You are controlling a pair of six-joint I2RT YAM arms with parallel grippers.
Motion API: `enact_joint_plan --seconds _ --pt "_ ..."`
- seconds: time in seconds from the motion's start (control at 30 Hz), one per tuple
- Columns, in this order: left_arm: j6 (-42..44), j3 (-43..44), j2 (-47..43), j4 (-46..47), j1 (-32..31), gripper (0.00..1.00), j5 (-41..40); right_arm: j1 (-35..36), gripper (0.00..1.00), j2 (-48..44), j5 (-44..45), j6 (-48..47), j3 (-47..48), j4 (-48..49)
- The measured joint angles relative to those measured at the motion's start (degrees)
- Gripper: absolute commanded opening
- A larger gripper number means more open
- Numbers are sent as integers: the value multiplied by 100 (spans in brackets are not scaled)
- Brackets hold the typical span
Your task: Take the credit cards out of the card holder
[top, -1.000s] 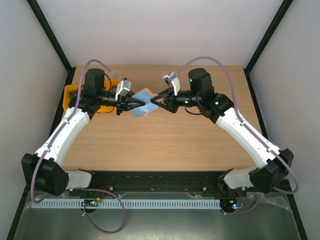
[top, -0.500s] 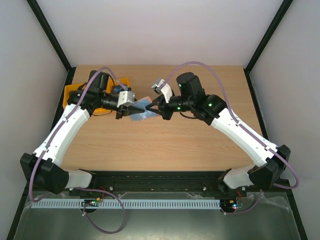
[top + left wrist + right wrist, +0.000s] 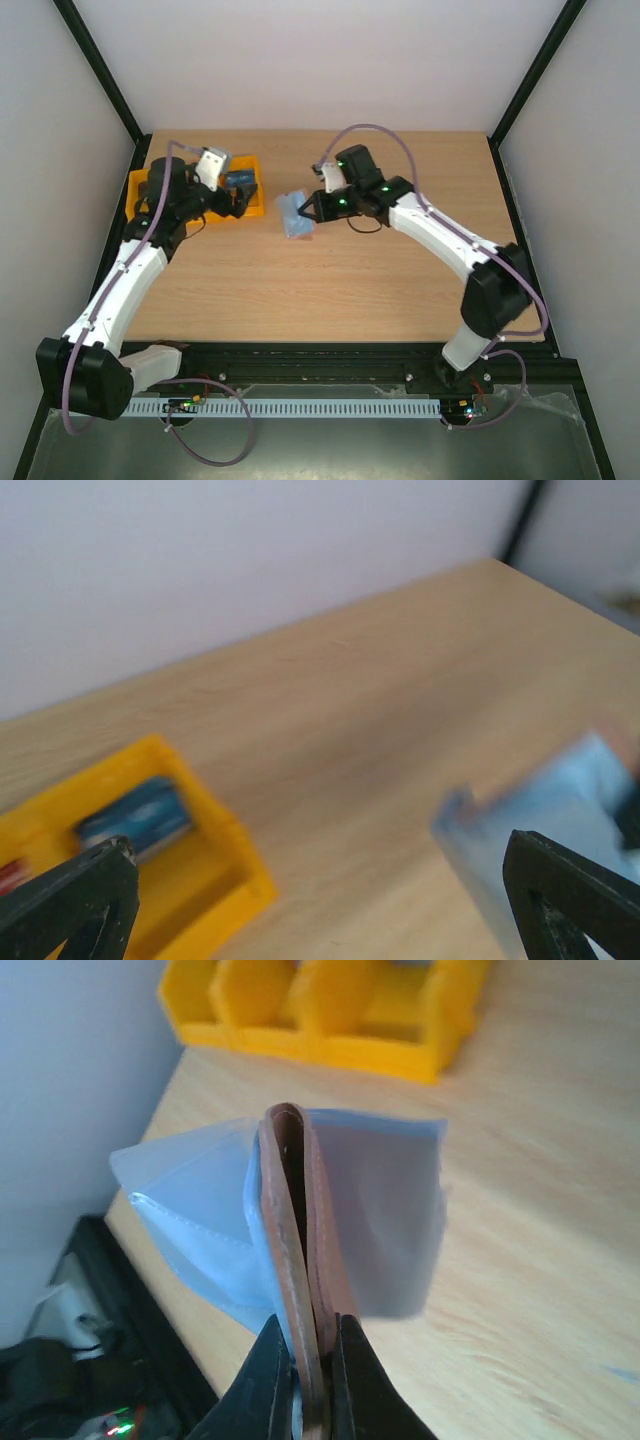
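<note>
My right gripper (image 3: 309, 210) (image 3: 308, 1332) is shut on the card holder (image 3: 293, 216) (image 3: 290, 1200). It pinches the holder's pinkish-brown rim, and pale blue flaps spread to either side. No card shows in the holder from here. My left gripper (image 3: 233, 199) (image 3: 318, 845) stands wide open with nothing between its fingers, over the right end of the yellow tray (image 3: 255, 205) (image 3: 225, 855). A blue credit card (image 3: 238, 181) (image 3: 135, 815) lies in that tray's end compartment. The holder (image 3: 545, 810) appears blurred at the right of the left wrist view.
The yellow three-compartment tray (image 3: 330, 1010) sits at the table's back left. A bit of red (image 3: 8, 875) shows in its neighbouring compartment. Black frame posts and pale walls enclose the table on three sides.
My left gripper pulled away from the holder, moved left to the tray and opened. A blue card now lies in the tray. My right arm moved lower, still holding the holder.
</note>
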Motion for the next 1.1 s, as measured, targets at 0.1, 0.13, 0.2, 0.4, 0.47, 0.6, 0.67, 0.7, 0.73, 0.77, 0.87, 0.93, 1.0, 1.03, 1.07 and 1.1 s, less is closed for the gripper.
enact_joint_plan --seconds 0.1,0.13,0.2,0.4,0.47,0.6,0.67,0.7,0.73,0.77,0.87,0.93,1.0,1.03,1.07,1.1 --pt "-444 -37 -114 326 293 100 -824 234 2 605 -538 267 330 179" --pt "-520 -44 -142 385 334 100 -1023 275 4 686 -796 387 374 339" --pt "-643 -66 -195 492 387 100 -1344 358 4 745 -1346 643 413 758" --pt "-822 -155 -236 614 444 100 -1692 35 15 743 -2048 1495 70 1746" --pt "-872 -190 -238 632 444 100 -1709 -271 25 798 -2076 1718 -380 1930" --pt "-918 -267 -238 638 444 100 -1707 -820 40 1187 -1681 1681 -909 1471" --pt "-922 -289 -243 645 444 100 -1707 -1093 42 1316 -1036 1475 -1034 981" --pt "-925 -306 -249 647 444 100 -1703 -1244 44 1327 -619 1344 -1141 734" --pt "-929 -315 -260 645 444 100 -1696 -1390 45 1322 -247 1200 -1237 503" --pt "-933 -319 -271 649 444 100 -1683 -1488 46 1318 28 1084 -1309 326" --pt "-916 -358 -332 673 444 100 -1556 -1773 47 1276 463 675 -1447 -81" --pt "-859 -437 -369 706 444 100 -1342 -1698 48 1150 479 457 -1443 -166" --pt "-846 -542 -372 684 442 100 -1143 -1397 53 890 748 260 -1340 -208" --pt "-887 -595 -354 634 437 100 -1104 -1200 59 785 909 170 -1246 -203" --pt "-916 -632 -330 575 435 100 -1091 -960 64 699 1119 81 -1115 -188" --pt "-968 -675 -310 531 431 100 -1086 -647 69 638 1412 -46 -944 -146"
